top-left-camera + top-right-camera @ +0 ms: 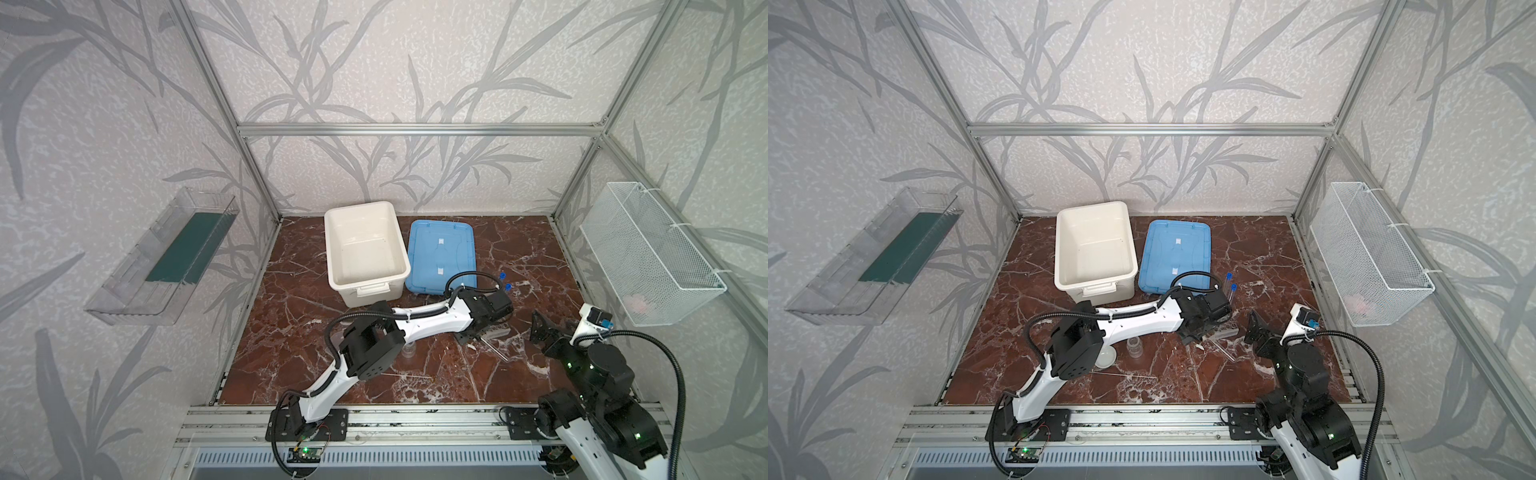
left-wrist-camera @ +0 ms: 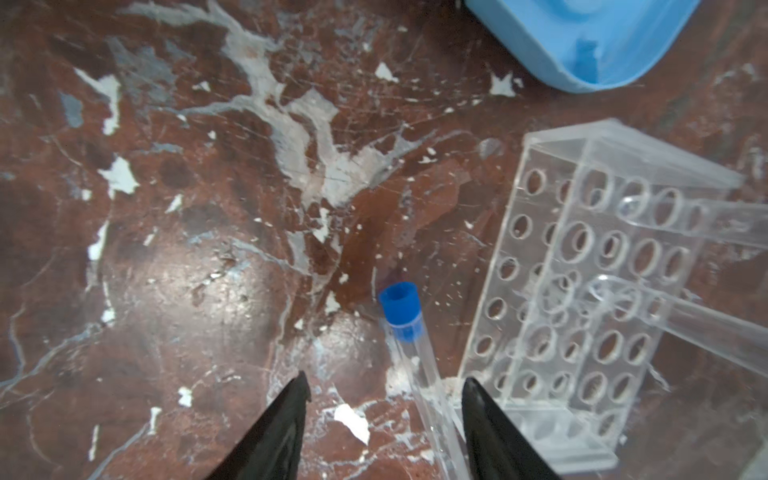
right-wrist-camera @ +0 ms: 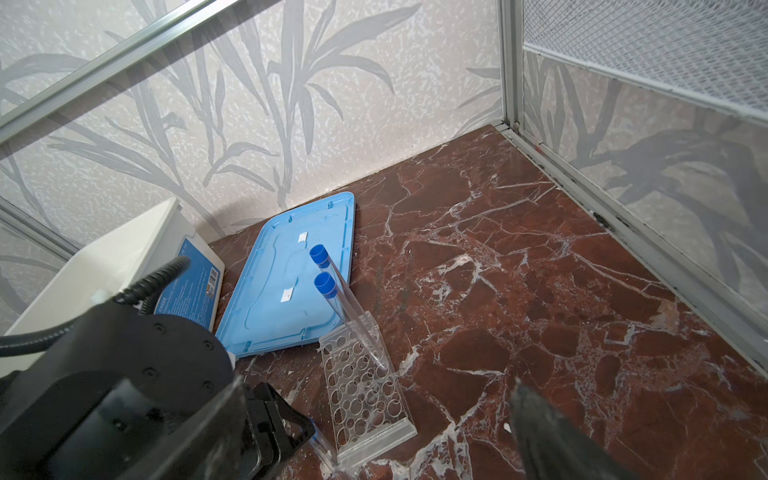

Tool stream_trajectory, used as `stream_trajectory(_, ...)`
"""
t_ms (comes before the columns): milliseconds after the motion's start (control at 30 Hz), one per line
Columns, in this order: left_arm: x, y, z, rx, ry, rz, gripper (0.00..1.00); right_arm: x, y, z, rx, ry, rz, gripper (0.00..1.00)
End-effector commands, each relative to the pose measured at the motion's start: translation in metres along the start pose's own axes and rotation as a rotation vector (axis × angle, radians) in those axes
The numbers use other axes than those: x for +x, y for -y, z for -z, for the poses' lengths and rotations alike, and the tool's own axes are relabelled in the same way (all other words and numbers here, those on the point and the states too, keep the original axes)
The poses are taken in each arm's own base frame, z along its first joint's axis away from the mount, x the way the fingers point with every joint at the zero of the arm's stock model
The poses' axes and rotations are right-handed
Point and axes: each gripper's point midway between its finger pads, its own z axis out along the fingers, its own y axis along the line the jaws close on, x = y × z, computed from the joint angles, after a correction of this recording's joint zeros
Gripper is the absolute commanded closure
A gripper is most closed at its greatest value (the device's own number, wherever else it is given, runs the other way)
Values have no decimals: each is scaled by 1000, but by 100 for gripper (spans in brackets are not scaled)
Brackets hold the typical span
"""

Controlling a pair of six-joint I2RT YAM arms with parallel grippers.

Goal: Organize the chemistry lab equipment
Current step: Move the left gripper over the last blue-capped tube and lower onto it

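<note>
My left tool (image 2: 386,384) is low over the tabletop (image 1: 291,316) with its fingers partly spread. A blue-capped tube (image 2: 415,361) lies flat between them, close to one finger and with a clear gap to the other, so it is not pinched. The clear holed rack (image 2: 582,291) stands just beside it. My right tool (image 1: 545,330) hangs to the right of the rack, fingers spread wide, with nothing between them.

The left wrist view shows the lying tube best; in both top views the arm covers part of it. The right wrist view shows best the two other tubes (image 3: 325,286), which stand tilted in the rack, their caps leaning toward the blue lid (image 1: 440,257). In a top view I see the small white round dish (image 1: 1105,357) and, to its right, the small clear jar (image 1: 1134,347), both near the left elbow. A thin rod (image 1: 1125,376) lies in front of them and the lying tube in front of the rack.

The tabletop is red-brown marble with white veins. On the left wall hangs a clear tray (image 1: 162,257). The white bin (image 1: 370,291) is at the back, with the lid flat on its right. A wire basket (image 1: 648,253) hangs on the right wall. The walls have grey leaf wallpaper.
</note>
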Motion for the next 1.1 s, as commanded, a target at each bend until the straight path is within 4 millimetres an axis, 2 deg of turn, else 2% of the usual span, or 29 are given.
stream_trajectory(0, -5, -11, -1, -67, 38, 36, 42, -1, 3, 1, 11, 16, 0, 2)
stream_trajectory(233, -6, -10, -8, -74, 54, 30, 44, -2, 1, 4, -13, 36, -10, 3)
stream_trajectory(400, -6, 0, -5, -30, 64, 27, 45, -1, 0, 3, -18, 34, -8, 3)
stream_trajectory(500, -3, 1, -10, -26, 47, 41, 45, -2, 0, 3, -18, 36, -7, 3)
stream_trajectory(633, -1, 3, -14, -33, 39, 32, 53, -2, -1, 3, -24, 38, -5, 3)
stream_trajectory(900, 0, 0, -22, -54, 40, 20, 53, -3, 0, 4, -22, 44, -7, 4)
stream_trajectory(1067, 0, -1, -23, -63, 40, 3, 59, -2, 0, 4, -21, 43, -6, 4)
